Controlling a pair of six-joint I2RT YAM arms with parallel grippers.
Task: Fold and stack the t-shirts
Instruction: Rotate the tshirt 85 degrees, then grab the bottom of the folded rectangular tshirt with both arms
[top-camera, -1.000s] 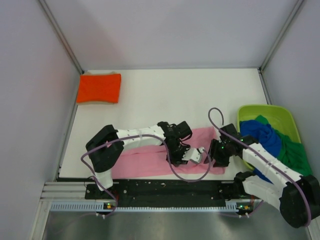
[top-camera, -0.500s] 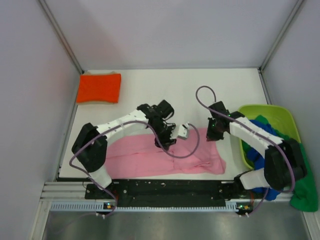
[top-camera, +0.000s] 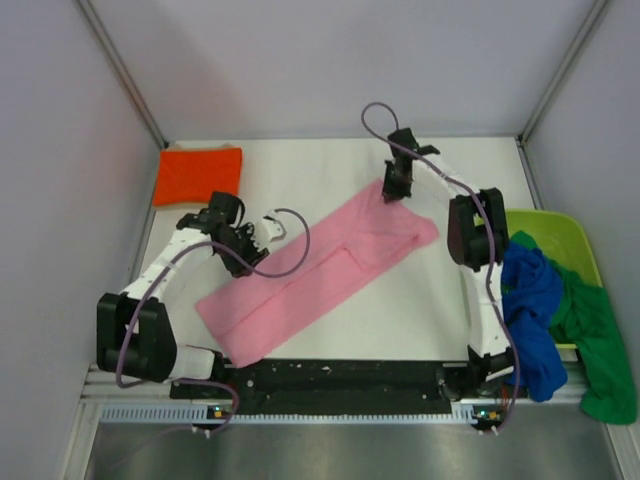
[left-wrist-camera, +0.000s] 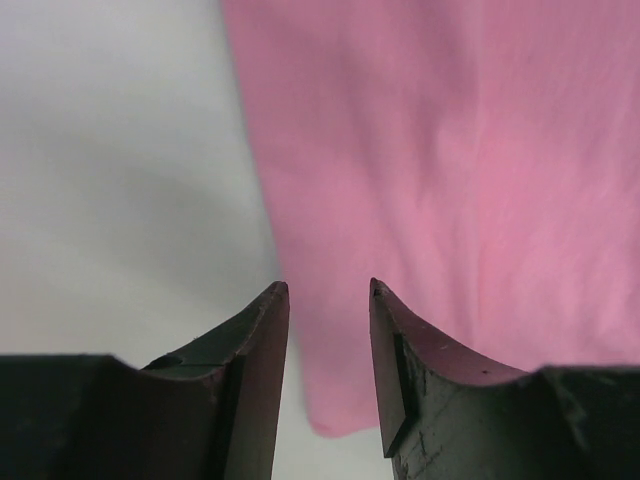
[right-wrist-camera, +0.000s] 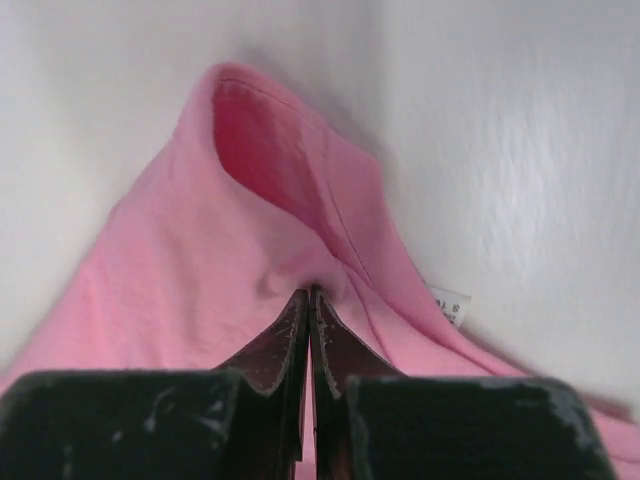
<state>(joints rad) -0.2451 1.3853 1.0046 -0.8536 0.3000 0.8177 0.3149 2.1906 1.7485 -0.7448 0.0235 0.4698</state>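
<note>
The light pink t-shirt (top-camera: 320, 275) lies stretched in a diagonal band from near left to far right. My right gripper (top-camera: 391, 195) is shut on its far end, and in the right wrist view the cloth (right-wrist-camera: 200, 260) puckers at the closed tips (right-wrist-camera: 310, 292). My left gripper (top-camera: 268, 230) stands open beside the shirt's left edge. In the left wrist view its jaws (left-wrist-camera: 328, 290) frame a corner of the pink cloth (left-wrist-camera: 450, 150) with nothing held. An orange-red t-shirt (top-camera: 197, 176) lies folded at the far left. Royal blue (top-camera: 530, 300) and dark green (top-camera: 592, 335) t-shirts spill from the tub.
The lime-green tub (top-camera: 540, 222) stands at the right edge of the table. The blue shirt hangs over its near rim toward the right arm's base. A white label (right-wrist-camera: 450, 305) shows on the pink shirt. Grey walls close in on the left, right and back.
The right gripper shut on the pink shirt and carried its end from the near side to the far middle. The left arm swung left. The shirt now lies diagonally, and the blue shirt has slid outward.
</note>
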